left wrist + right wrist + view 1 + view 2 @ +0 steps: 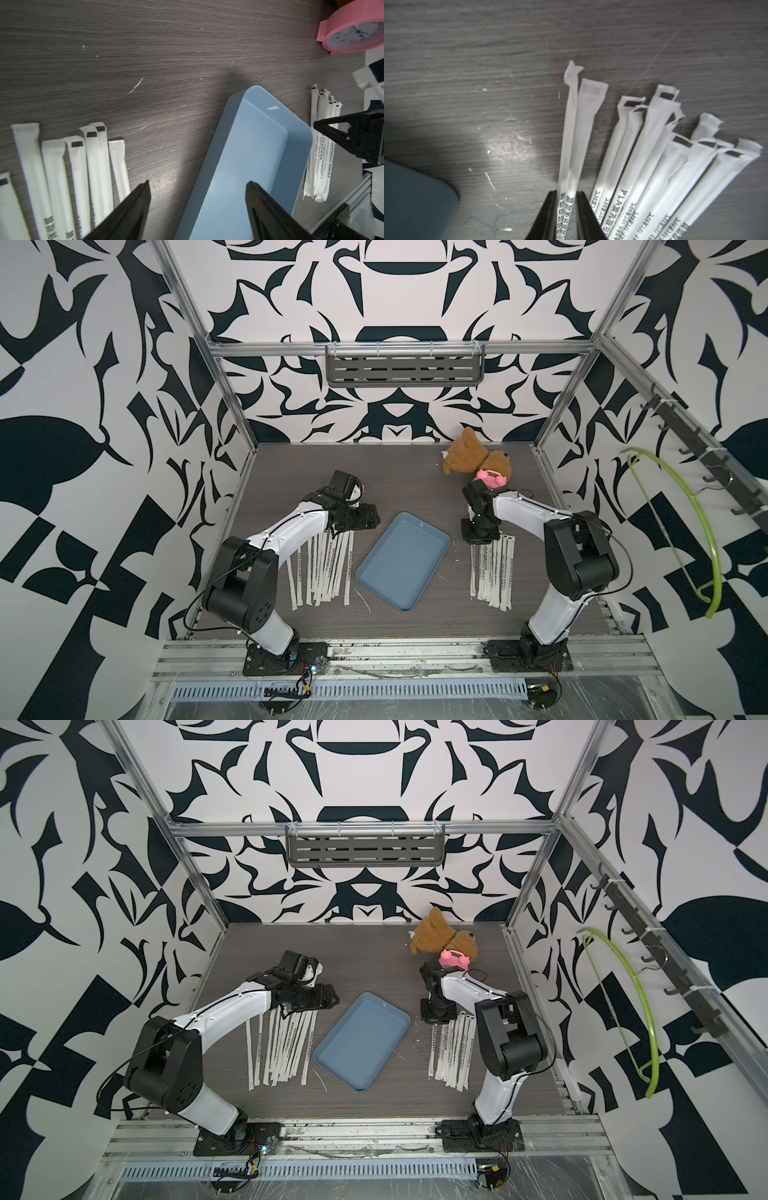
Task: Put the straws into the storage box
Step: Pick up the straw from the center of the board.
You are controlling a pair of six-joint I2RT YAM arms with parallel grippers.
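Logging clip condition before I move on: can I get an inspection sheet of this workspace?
Surface: dark wood-grain table, dotted with small white scraps.
Job's things: straws in two piles, either side of the blue tray, which holds none.
Clutter: teddy bear, pink clock.
Grippers: left gripper open near the tray's edge; right gripper closing on two straws.
Cables: black cable loops off each arm.
Surroundings: patterned walls, slotted shelf, green hanger on hooks.

I count roughly twenty straws (322, 572) in two piles, one storage box (401, 560), one teddy bear (465, 452), one pink clock (492, 477).
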